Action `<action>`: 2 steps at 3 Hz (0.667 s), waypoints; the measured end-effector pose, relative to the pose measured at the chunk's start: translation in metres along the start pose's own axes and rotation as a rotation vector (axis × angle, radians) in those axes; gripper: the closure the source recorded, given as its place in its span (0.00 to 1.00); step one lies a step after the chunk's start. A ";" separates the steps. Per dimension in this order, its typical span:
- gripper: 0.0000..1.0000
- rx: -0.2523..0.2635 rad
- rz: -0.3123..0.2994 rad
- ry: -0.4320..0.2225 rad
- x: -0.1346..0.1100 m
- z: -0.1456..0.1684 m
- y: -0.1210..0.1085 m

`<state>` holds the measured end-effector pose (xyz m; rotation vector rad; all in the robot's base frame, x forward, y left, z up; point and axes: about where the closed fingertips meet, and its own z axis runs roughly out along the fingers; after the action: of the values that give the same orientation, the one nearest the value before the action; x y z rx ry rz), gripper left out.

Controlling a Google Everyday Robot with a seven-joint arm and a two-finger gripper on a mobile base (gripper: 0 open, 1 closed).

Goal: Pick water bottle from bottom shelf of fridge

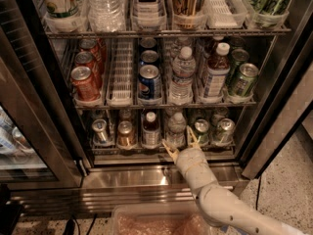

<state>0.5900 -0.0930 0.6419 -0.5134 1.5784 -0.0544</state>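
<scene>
The fridge (58,126) stands open with wire racks of drinks. On the bottom shelf (161,149) a small clear ribbed water bottle (175,129) with a white cap stands fourth from the left. My gripper (181,142) is open just in front of and slightly below it, its yellowish fingers spread on either side of the bottle's base without closing on it. A dark-liquid bottle (150,129) with a white cap stands just left of the water bottle.
Cans (126,133) stand left and right of the bottle on the bottom shelf. The middle rack holds red cans (84,82), Pepsi cans (149,81), a taller water bottle (183,75) and green cans (242,80). The stainless base (127,180) lies below. A plastic bin (156,222) sits at the bottom.
</scene>
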 end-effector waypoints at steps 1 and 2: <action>0.30 0.017 0.023 -0.003 0.005 0.005 -0.001; 0.30 0.041 0.043 -0.012 0.007 0.012 -0.005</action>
<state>0.6027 -0.0972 0.6361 -0.4471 1.5733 -0.0508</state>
